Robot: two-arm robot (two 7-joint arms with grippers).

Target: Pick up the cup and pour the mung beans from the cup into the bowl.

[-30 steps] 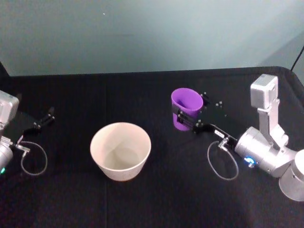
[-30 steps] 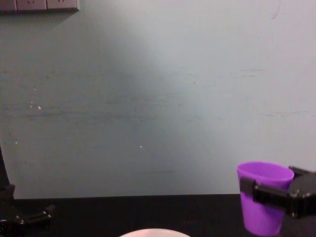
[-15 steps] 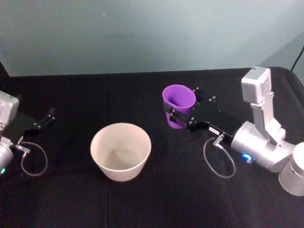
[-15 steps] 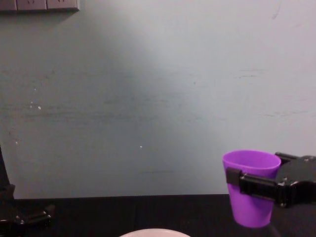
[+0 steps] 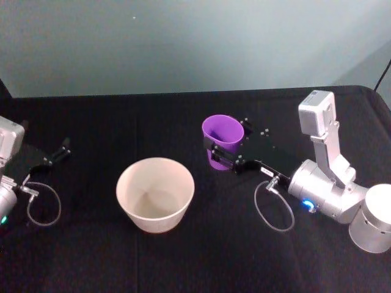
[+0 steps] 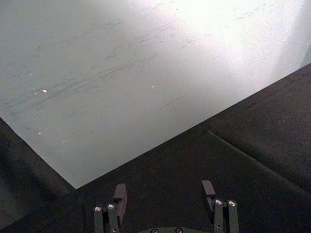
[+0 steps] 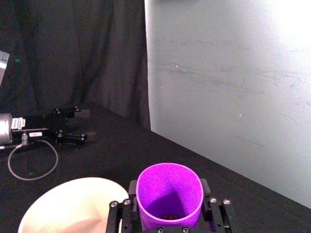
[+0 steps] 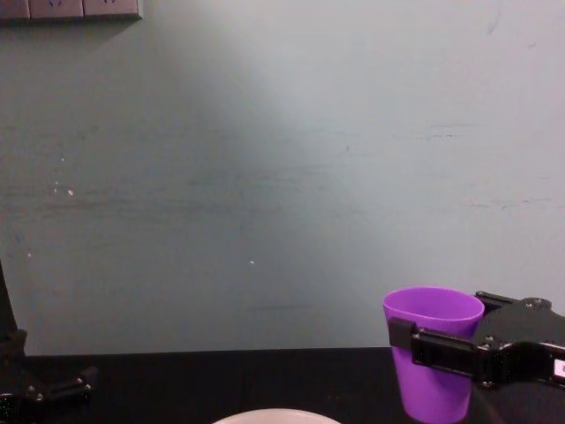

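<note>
Right now the right tool (image 5: 222, 152) is gripping the cup (image 5: 223, 130) around its wall below the rim, one finger on each side, as the right wrist view shows. The cup is standing upright, long axis vertical, mouth up, over the bench (image 5: 122, 119) to the right of the bowl (image 5: 154, 194) and a bit farther from the robot. The two are apart with bare cloth between them. A few beans (image 7: 167, 215) are showing at the cup's bottom; I can't tell how many. The bowl is looking empty, so pouring is not yet started. I can't tell from the chest view whether the cup's base (image 8: 431, 408) is clear of the bench. The key relation is that the bowl lies leftward and nearer from the held cup, so the right arm will likely need to carry it that way, get the rim over the bowl (image 7: 73, 204), then tip the axis toward it. The left tool (image 6: 164, 190) is sitting parked at the far left edge, fingers spread and empty, well apart from both things.
</note>
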